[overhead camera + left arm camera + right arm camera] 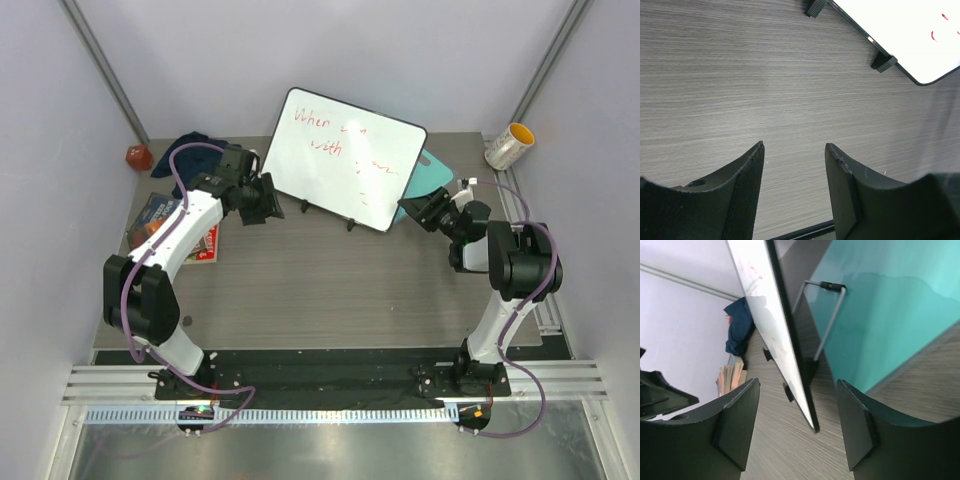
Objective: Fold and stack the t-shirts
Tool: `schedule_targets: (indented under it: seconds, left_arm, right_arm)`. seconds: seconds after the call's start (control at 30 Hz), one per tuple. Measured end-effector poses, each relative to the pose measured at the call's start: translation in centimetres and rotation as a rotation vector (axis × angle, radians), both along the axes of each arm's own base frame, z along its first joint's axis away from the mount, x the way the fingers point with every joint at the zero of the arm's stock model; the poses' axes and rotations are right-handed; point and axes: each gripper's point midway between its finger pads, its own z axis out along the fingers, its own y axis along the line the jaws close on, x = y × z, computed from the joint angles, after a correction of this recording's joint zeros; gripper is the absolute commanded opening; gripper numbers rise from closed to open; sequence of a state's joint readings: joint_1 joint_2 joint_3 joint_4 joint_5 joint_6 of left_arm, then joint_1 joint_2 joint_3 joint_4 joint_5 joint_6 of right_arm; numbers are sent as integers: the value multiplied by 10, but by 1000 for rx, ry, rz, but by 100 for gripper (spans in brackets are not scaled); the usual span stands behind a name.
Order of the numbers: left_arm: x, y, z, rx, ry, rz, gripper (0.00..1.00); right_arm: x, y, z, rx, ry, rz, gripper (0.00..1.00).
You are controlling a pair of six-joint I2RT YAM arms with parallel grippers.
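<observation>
top: overhead, facing down | wrists: low, near table (715, 75) | all share whiteboard (345, 160), left perhaps only corner

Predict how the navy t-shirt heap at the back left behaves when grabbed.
Probably floppy: the t-shirt heap lies crumpled with soft folds, so it would likely drape and sag from one pinch. It looks like thin fabric, so probably light, and unlikely to roll.

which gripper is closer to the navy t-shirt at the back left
Left. The left gripper sits just right of the t-shirt; the right gripper is beyond the whiteboard, at its far side.
</observation>
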State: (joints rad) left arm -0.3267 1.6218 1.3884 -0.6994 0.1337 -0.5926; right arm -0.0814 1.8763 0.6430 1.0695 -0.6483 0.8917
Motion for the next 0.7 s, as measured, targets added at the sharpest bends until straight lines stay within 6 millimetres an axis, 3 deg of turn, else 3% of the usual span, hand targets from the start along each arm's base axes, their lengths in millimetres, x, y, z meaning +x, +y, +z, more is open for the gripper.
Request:
schedule_targets:
  seconds: [0.2, 0.4, 0.57, 0.7]
  left_arm:
    - [0, 0, 0, -1, 1, -1, 53]
    - [0, 0, 0, 0, 0, 0, 53]
    - [0, 0, -1, 2, 1, 1, 53]
    - [0, 0, -3, 4, 8, 1, 52]
  right_arm:
    - [0, 4, 10, 8, -42, 28, 68]
    - [27, 5, 6, 24, -55, 52, 67]
    - [47, 8, -7, 70, -36, 76, 52]
    - [53, 16, -3, 106, -53, 114, 40]
